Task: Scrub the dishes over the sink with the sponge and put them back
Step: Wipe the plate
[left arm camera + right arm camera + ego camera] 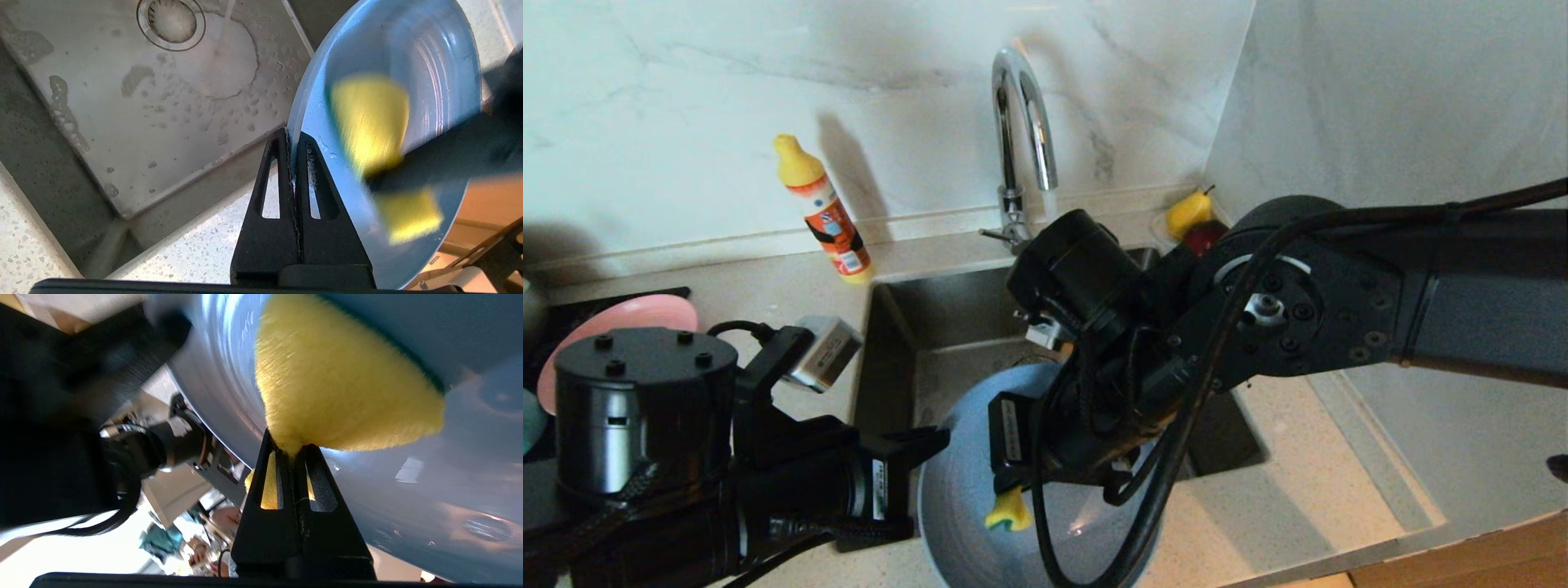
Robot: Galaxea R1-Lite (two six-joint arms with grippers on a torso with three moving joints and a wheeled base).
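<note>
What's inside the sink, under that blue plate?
Sink: wet steel floor, round drain, thin tap stream. Light-blue plate hides the middle of the near side.

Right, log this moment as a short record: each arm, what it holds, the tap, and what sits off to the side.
left gripper: shut on the rim of the round light-blue plate, held tilted by the steel sink
right gripper: shut on the yellow sponge, pressed to the plate's face
chrome tap: running
round pink plate: on the left counter
orange bottle: by the wall
yellow pear: back right corner
</note>
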